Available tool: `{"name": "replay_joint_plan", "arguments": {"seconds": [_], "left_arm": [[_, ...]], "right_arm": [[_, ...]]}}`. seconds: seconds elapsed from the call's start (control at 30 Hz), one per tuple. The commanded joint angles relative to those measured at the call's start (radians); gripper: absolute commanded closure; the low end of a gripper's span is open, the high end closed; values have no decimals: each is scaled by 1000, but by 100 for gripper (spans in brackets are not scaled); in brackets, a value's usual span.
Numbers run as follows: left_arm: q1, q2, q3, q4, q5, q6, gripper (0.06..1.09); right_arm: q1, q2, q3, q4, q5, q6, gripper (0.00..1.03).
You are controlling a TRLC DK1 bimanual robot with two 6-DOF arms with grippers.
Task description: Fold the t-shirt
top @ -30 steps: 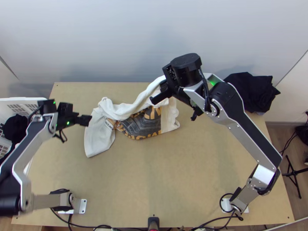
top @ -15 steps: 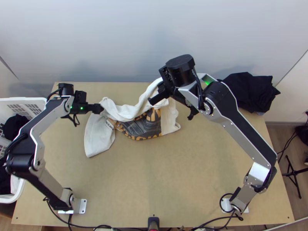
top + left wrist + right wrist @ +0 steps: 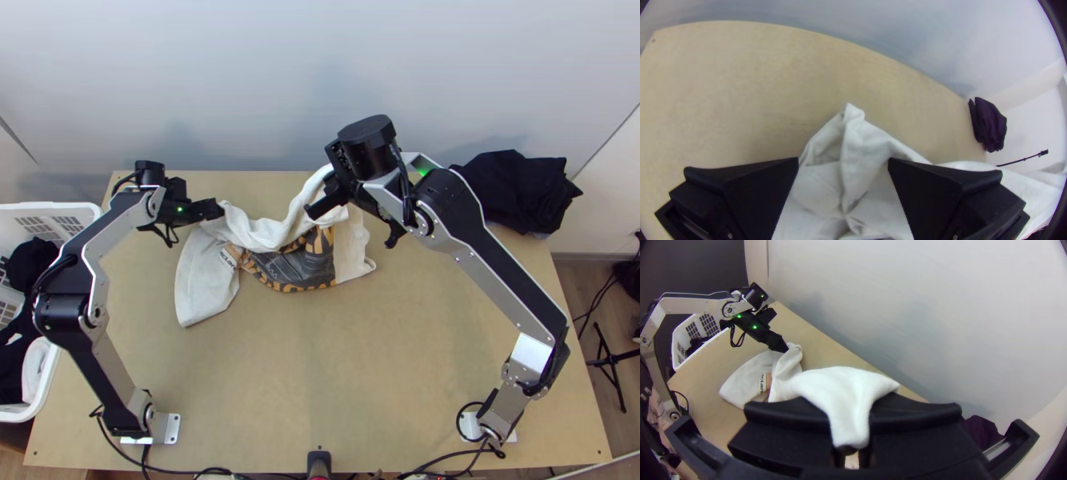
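Note:
The white t-shirt (image 3: 210, 280) lies bunched toward the table's back, its dark and orange print (image 3: 296, 264) partly uncovered. My left gripper (image 3: 220, 210) is at its left upper corner; in the left wrist view the left gripper (image 3: 843, 164) stands open, with a raised fold of the white t-shirt (image 3: 862, 146) between and beyond its fingers. My right gripper (image 3: 324, 206) is over the shirt's upper right part. In the right wrist view the right gripper (image 3: 851, 418) is shut on a lifted piece of the white t-shirt (image 3: 840, 386), which drapes over its fingers.
A dark cloth heap (image 3: 520, 192) lies at the table's back right corner. A white basket (image 3: 48, 210) with dark and white cloth stands at the left edge. Bare tabletop (image 3: 336, 360) stretches in front of the shirt.
My left gripper has moved up and right to the shirt's upper left corner, its arm swinging inward. The right gripper has stayed nearly in place with the cloth.

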Motion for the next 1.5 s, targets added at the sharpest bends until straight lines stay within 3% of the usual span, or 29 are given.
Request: {"name": "replay_joint_plan", "arguments": {"seconds": [0.0, 0.1, 0.13, 0.17, 0.2, 0.27, 0.4, 0.53, 0.83, 1.03, 1.23, 1.47], "left_arm": [[-30, 39, 61, -65, 140, -113, 11], [-56, 44, 54, -88, 152, -116, 13], [-64, 44, 46, -87, 151, -117, 21], [-68, 49, 43, -81, 152, -125, 33], [-76, 55, 43, -79, 154, -131, 52], [-82, 61, 51, -76, 157, -134, 102], [-71, 30, 54, -79, 146, -165, 105], [-48, -60, 68, -79, 78, -165, 105], [94, -293, 112, -192, 78, -149, 105], [203, -441, 160, -327, 89, -88, 105], [318, -531, 384, -570, 117, -19, 105], [327, -809, 348, -594, 155, 76, 105]], "right_arm": [[-3, 6, 3, 0, -1, -10, 100], [-3, 5, 2, 0, -3, -10, 100], [-3, 5, 2, 0, -3, -8, 100], [-3, 3, 0, 0, -3, -7, 100], [-3, 3, 0, 0, -3, -7, 100], [-3, 5, -1, 0, -3, -7, 100], [-2, 5, -3, 0, -3, -5, 100], [3, 5, -3, 0, -3, -5, 100], [9, -23, 3, 0, -3, -5, 100], [-5, -83, 3, 0, -1, -8, 100], [-76, -216, 48, 0, -3, 1, 100], [-142, -405, 49, -6, -4, 5, 100]]}}
